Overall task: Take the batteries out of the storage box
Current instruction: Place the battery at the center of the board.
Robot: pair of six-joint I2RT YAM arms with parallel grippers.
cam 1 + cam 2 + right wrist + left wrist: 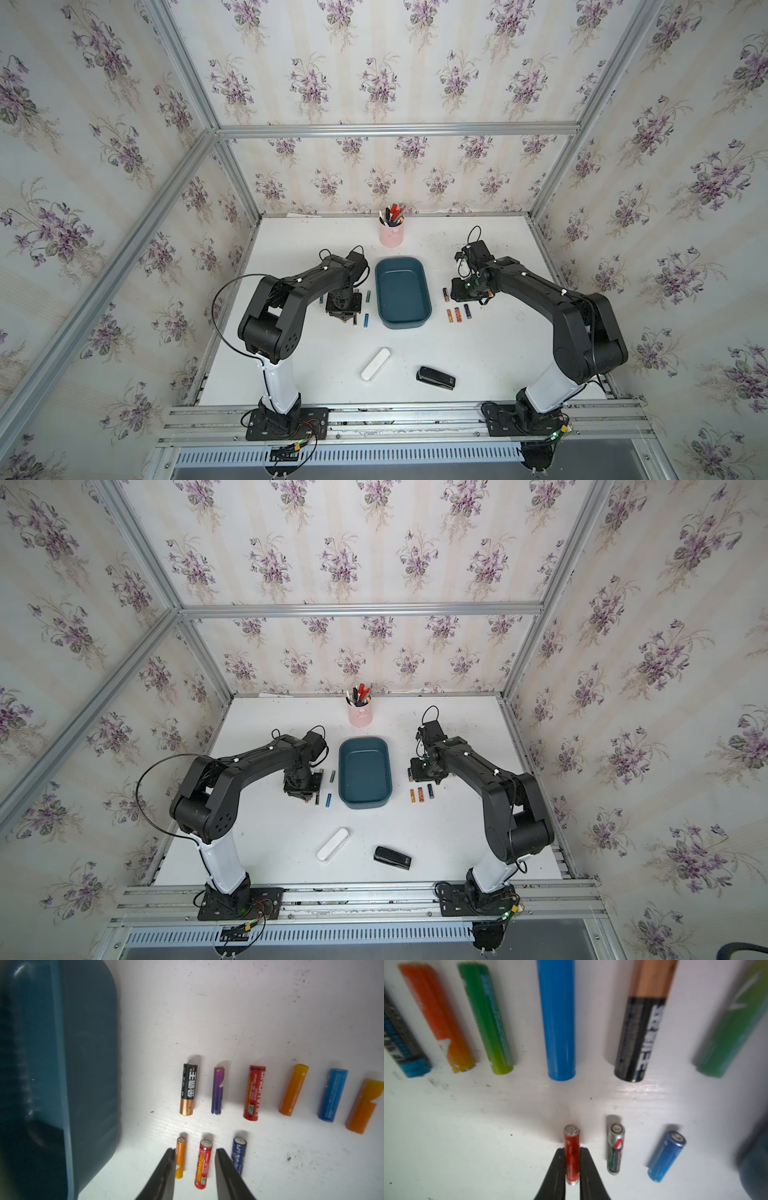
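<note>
Left wrist view: left hand (572, 1148) pinches a smooth, cylindrical red battery (571, 1138); right hand (195, 1149) stands open.

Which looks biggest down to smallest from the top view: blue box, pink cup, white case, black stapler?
1. storage box, largest.
2. white case and black stapler look about alike, so no ranking.
3. pink cup looks smallest, though it stands farther from the camera.

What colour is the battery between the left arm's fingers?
That battery is red, silver-capped; the left wrist view shows it best.
</note>
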